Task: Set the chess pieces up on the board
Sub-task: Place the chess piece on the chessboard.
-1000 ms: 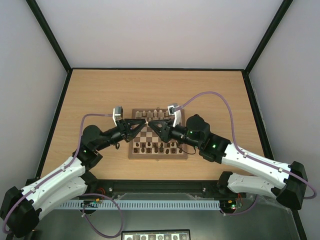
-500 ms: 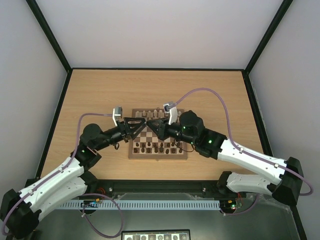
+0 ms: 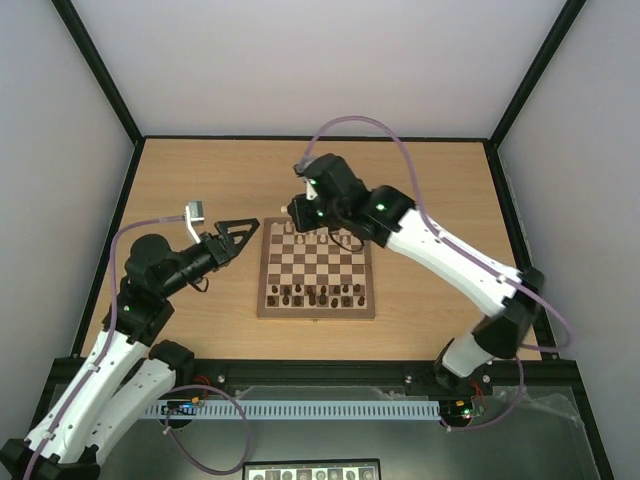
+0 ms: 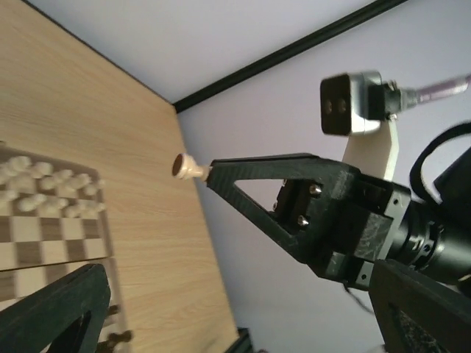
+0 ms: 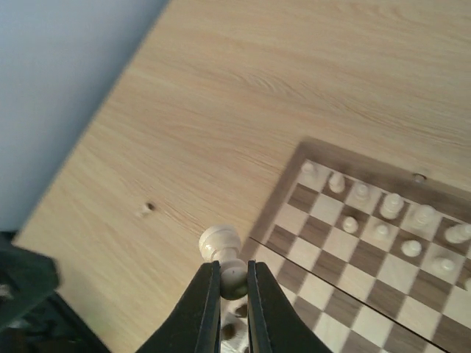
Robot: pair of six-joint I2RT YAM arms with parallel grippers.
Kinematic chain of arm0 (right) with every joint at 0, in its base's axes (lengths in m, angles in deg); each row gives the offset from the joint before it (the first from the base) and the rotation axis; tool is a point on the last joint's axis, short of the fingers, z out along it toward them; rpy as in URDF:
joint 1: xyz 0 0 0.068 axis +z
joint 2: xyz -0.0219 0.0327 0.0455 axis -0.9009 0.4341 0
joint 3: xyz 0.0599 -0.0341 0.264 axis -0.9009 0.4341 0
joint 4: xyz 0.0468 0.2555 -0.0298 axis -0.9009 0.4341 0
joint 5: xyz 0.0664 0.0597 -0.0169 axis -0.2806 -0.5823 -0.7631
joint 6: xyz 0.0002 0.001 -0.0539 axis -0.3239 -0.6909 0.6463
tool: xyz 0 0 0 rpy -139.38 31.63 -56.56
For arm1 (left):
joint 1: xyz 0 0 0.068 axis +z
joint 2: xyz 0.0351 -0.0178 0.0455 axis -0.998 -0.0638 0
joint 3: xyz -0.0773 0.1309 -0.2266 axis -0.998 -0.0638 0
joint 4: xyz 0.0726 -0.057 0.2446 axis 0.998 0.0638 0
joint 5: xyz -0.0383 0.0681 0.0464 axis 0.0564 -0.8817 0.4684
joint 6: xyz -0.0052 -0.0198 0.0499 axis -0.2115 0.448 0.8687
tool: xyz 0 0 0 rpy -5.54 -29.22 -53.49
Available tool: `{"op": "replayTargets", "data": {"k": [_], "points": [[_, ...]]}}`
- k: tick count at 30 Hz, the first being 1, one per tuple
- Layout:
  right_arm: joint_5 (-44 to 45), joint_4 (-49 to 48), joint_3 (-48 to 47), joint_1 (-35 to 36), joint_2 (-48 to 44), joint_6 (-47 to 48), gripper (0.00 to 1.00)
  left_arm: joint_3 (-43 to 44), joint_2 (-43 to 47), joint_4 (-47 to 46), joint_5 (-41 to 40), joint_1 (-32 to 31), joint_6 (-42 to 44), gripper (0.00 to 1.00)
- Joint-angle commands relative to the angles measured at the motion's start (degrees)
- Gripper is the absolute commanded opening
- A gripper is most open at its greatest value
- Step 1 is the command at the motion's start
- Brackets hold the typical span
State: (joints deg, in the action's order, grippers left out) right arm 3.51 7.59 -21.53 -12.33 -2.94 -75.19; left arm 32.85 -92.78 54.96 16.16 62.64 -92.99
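While your right gripper clamps a chess piece over the board's far-left corner for placing, your left gripper hangs beside the board, jaws apart.

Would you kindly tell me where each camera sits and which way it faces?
Top external: high behind the robot, looking down on the board; left arm, right arm show.
Left wrist: beside the board, looking across table to wall; open left gripper shows.
Right wrist: above the board's far-left corner, looking down; right gripper shut on a piece.
All three share the board.
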Motion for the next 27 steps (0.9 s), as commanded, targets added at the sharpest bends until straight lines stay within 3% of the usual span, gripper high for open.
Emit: {"op": "replayTargets", "data": {"k": [1,10,18,27], "points": [[5.0,20.5,-9.3,0.0,10.7,5.7,0.01,3.0,-0.9,11.4,0.4,1.6,10.2,0.99],[10.2,27.8,-24.1,1.9,31.4,7.7,0.01,6.5,-0.1,21.8,-7.5,3.4,19.4,0.99],[13.2,29.4,-30.1,2.4,40.1,8.2,0.01,6.4,1.1,27.0,-15.2,4.4,23.7,0.99],[17.0,32.5,-33.9,2.3,45.4,8.9,0.01,7.1,3.2,28.7,-18.5,4.7,24.7,0.99]]}}
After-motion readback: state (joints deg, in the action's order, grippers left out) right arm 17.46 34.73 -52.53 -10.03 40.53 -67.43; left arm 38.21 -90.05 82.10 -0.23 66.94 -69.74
